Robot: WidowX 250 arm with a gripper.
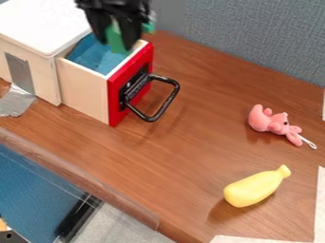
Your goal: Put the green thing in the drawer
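My gripper (119,40) hangs at the top left over the drawer, its two fingers pointing down. The green thing (115,39) is held between the fingers, above the opening near the drawer's front wall; a bit more green shows behind the right finger. The drawer (86,88) is pulled out of the white-topped wooden box, with pale wooden sides, a blue inside, and a red front with a black handle. How low the green thing hangs against the drawer's rim I cannot tell exactly.
The black handle (166,102) juts out over the table (190,147). A pink plush toy (276,124) lies at the right, a yellow bottle-shaped toy (256,187) at the lower right. A grey-blue partition (254,38) stands behind.
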